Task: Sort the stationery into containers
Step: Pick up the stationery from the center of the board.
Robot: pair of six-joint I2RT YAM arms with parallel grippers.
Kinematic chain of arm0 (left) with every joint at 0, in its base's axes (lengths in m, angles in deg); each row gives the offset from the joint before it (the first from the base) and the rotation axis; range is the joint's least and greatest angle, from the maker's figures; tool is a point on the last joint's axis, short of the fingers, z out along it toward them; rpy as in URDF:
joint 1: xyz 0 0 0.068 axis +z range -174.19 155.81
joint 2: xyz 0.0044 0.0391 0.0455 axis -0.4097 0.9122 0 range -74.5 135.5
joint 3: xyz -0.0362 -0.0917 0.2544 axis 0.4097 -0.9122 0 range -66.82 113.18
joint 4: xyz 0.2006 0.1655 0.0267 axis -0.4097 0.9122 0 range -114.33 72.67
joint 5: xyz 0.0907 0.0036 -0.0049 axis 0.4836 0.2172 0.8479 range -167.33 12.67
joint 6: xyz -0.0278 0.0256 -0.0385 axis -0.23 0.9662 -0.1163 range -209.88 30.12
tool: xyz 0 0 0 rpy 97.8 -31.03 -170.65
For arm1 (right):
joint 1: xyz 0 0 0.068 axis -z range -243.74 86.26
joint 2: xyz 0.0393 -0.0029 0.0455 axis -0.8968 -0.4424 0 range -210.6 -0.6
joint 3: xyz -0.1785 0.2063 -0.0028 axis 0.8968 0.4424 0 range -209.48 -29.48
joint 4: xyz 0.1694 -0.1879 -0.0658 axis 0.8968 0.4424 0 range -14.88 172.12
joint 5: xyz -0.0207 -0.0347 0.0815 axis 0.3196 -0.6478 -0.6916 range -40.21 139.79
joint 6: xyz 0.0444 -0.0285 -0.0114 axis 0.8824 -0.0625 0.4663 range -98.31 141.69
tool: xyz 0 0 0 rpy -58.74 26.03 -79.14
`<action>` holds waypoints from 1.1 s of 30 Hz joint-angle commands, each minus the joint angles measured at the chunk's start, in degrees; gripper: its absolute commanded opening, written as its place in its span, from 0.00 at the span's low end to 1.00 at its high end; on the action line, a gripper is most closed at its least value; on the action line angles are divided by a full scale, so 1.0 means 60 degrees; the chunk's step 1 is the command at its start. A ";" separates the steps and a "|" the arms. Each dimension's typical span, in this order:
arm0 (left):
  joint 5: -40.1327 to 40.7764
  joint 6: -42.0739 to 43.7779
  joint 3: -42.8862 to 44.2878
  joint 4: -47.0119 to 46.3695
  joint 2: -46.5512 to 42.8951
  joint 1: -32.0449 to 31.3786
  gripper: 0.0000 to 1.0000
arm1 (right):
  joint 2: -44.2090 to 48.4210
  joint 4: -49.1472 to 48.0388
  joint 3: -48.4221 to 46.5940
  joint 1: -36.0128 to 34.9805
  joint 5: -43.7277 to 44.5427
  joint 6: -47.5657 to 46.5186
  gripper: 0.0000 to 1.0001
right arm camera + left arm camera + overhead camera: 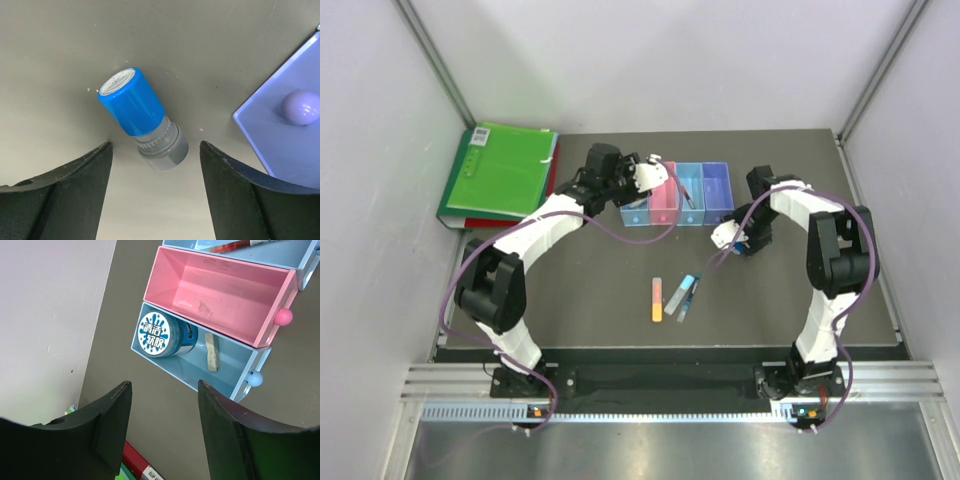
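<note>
The four joined bins (677,195) stand at the back middle. In the left wrist view the near light blue bin (235,371) holds the round blue tub of cleaning putty (160,334) and a small pale piece (212,351); the pink bin (220,295) is empty. The thin red pen (231,246) lies in the bin beyond. My left gripper (165,390) is open and empty, above the table beside that bin. My right gripper (156,150) is open around the tiny blue-capped piece (142,117), which lies on the table beside the purple bin (295,135). The orange-pink stick (657,298), grey stick (677,295) and blue pen (690,297) lie mid-table.
A big green folder (500,170) lies at the back left on a red one; its edge shows under my left fingers (142,467). White walls close in the sides and back.
</note>
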 commanded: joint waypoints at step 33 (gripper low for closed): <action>-0.0228 -0.0295 0.0455 -0.0454 0.0169 0.0230 0.61 | -0.0223 0.0570 0.0323 -0.0208 -0.0838 -0.4285 0.18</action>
